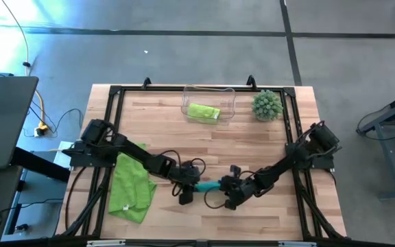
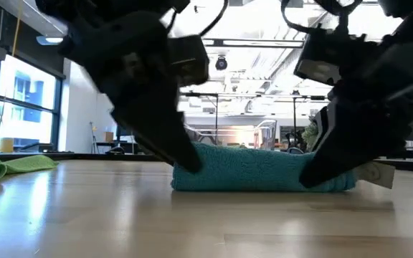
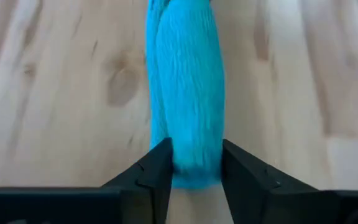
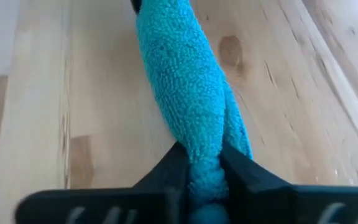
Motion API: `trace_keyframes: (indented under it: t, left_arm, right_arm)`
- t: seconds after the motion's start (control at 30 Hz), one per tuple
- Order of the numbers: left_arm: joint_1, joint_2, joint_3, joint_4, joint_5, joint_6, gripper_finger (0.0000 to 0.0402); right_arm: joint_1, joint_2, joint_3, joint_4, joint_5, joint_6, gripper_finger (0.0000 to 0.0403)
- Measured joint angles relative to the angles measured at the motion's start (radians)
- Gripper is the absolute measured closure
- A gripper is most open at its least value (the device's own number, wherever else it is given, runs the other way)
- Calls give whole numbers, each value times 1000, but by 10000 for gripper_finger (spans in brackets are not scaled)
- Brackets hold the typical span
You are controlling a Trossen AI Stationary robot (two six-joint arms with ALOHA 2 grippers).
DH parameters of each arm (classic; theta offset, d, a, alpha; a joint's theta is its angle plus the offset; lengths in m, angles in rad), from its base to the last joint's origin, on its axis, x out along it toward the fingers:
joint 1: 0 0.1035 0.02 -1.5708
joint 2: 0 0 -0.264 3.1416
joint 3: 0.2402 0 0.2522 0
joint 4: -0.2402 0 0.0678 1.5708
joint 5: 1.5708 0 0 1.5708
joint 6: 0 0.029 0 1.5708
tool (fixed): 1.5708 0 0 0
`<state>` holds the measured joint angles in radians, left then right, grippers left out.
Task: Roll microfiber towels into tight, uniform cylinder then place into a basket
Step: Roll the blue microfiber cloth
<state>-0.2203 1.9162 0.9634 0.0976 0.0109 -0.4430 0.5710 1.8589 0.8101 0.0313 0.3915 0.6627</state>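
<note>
The teal blue towel (image 1: 209,186) lies rolled into a cylinder on the table near the front middle, resting on its long side (image 2: 264,179). My left gripper (image 1: 189,190) is opening around its left end and my right gripper (image 1: 229,191) is shut on its right end. One lime green towel (image 1: 130,188) lies spread and crumpled at the front left. The other lime green towel (image 1: 204,112) lies rolled inside the clear basket (image 1: 186,98) at the far middle. My left gripper has the roll's left end (image 3: 194,163) loose between its two opening fingers, which slant down from the table's left and point along the roll. The roll lies on the table. My right gripper pinches the roll's right end (image 4: 205,163) between its two fingers, slanting down from the table's right, along the roll. The end is squeezed narrow between the fingers.
A round spiky green plant ball (image 1: 267,105) stands at the far right, beside the basket. A black frame (image 1: 115,92) runs along the table's edges. Bare wood lies between the roll and the basket.
</note>
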Motion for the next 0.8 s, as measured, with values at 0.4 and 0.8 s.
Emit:
trace_keyframes:
  t: [0.4,0.8]
  left_arm:
    - [-113,-102,0,16,-216,348,264]
    - [-225,-10,3,214,-605,677,264]
  right_arm:
    - [-97,-9,0,14,-213,223,367]
    - [-173,-5,-3,79,-405,230,365]
